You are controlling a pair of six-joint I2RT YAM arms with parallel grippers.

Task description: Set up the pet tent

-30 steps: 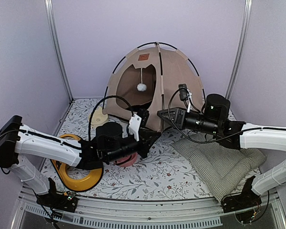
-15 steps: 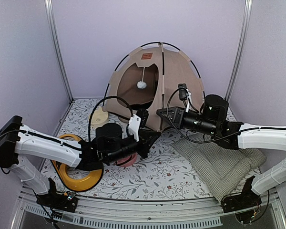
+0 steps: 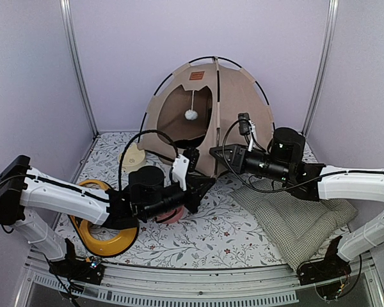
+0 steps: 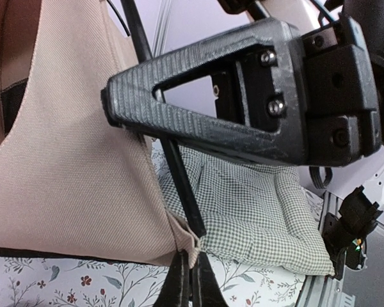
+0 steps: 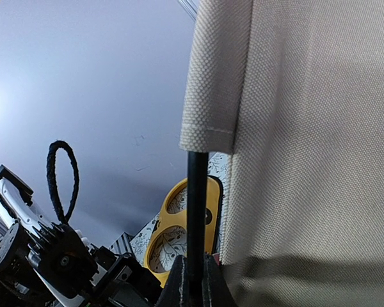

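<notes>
At the near edge of the tent [image 3: 233, 102], left gripper [image 4: 191, 289] pinches the fabric corner and right gripper [image 5: 193, 283] the pole [image 5: 196, 204]; best push together, gently, without twisting.

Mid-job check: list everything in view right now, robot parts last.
pet tent: one, beige, upright at back centre
black pole: one at the tent's front edge, others arching over it
pompom: one, white, hanging in the tent opening
cushion: one, green-checked, front right
holder: one, yellow, front left
round object: one, cream, left of the tent
pink object: one, partly hidden under the left arm
table cover: one, white floral
left gripper: shut on the tent's fabric corner, just below the black pole's lower end
right gripper: shut on the same pole, higher
</notes>
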